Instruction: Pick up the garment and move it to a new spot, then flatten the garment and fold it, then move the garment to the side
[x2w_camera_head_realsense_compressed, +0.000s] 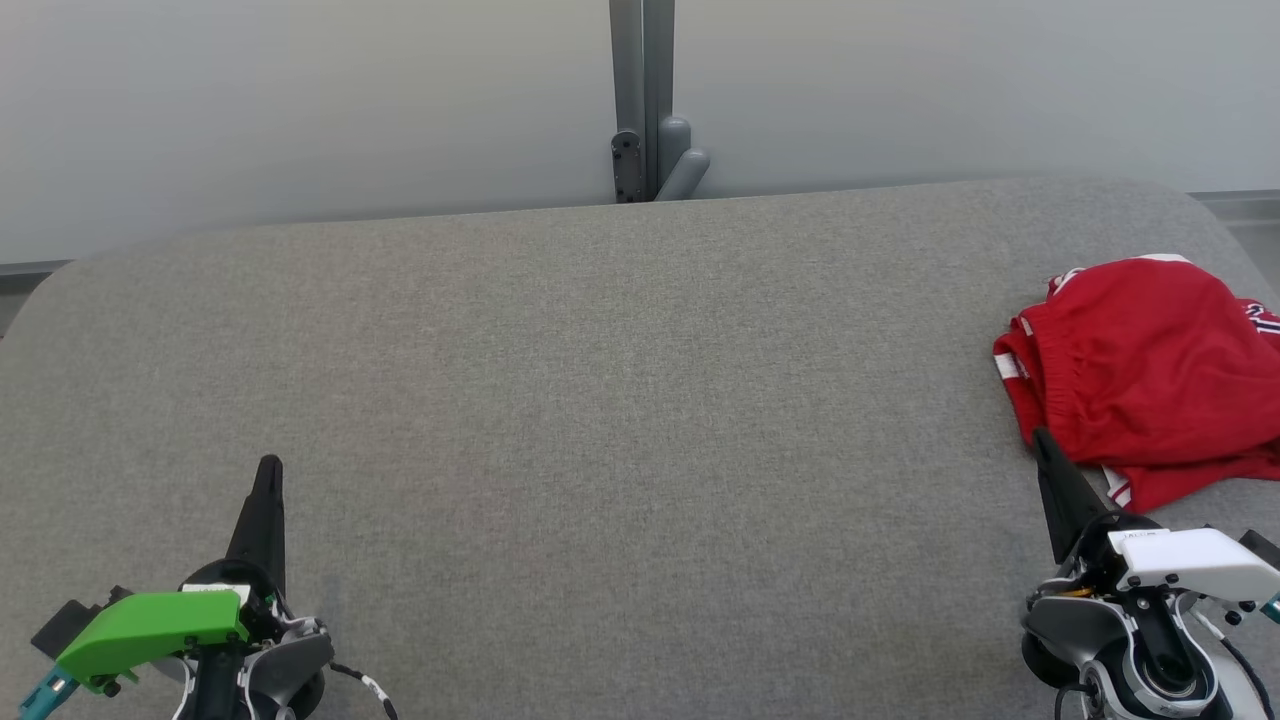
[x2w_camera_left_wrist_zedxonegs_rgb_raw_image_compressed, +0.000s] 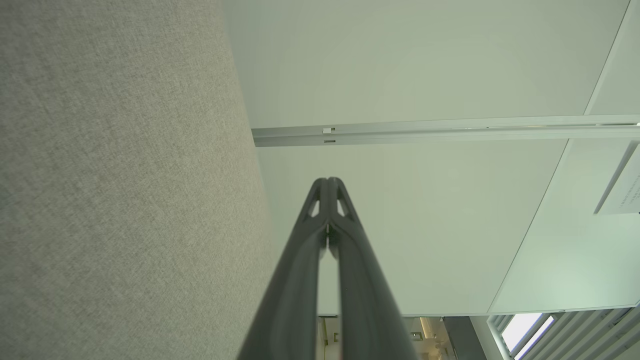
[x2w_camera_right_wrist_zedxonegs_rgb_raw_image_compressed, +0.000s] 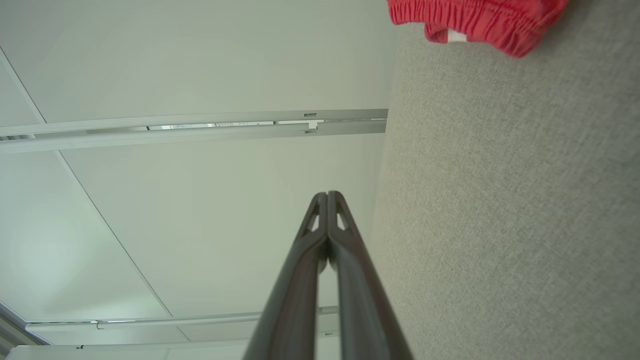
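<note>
— Starting with the garment (x2w_camera_head_realsense_compressed: 1150, 370): where does it lie?

— At about three o'clock on the grey padded surface (x2w_camera_head_realsense_compressed: 620, 400), close to its right edge. It is red with white trim, folded into a layered packet, with a gathered elastic band along its left side.

— Is anything holding it?

— No. The right gripper (x2w_camera_head_realsense_compressed: 1042, 440) sits at five o'clock, its two dark fingers pressed together with nothing between them. It points toward twelve, and in the head view its tip meets the packet's near left corner. In the right wrist view the red cloth shows up at one o'clock, clear of the fingertips.

— And the other arm?

— The left gripper (x2w_camera_head_realsense_compressed: 268, 468) is at seven o'clock, well apart from the garment. Its fingers are likewise clenched on nothing and point toward twelve. A green cover (x2w_camera_head_realsense_compressed: 150, 625) sits behind it, and a white cover (x2w_camera_head_realsense_compressed: 1190, 560) sits behind the right one.

— What lies beyond the surface?

— A pale wall (x2w_camera_head_realsense_compressed: 300, 100), with a grey post (x2w_camera_head_realsense_compressed: 642, 100) at twelve o'clock, standing just past the far edge.
</note>
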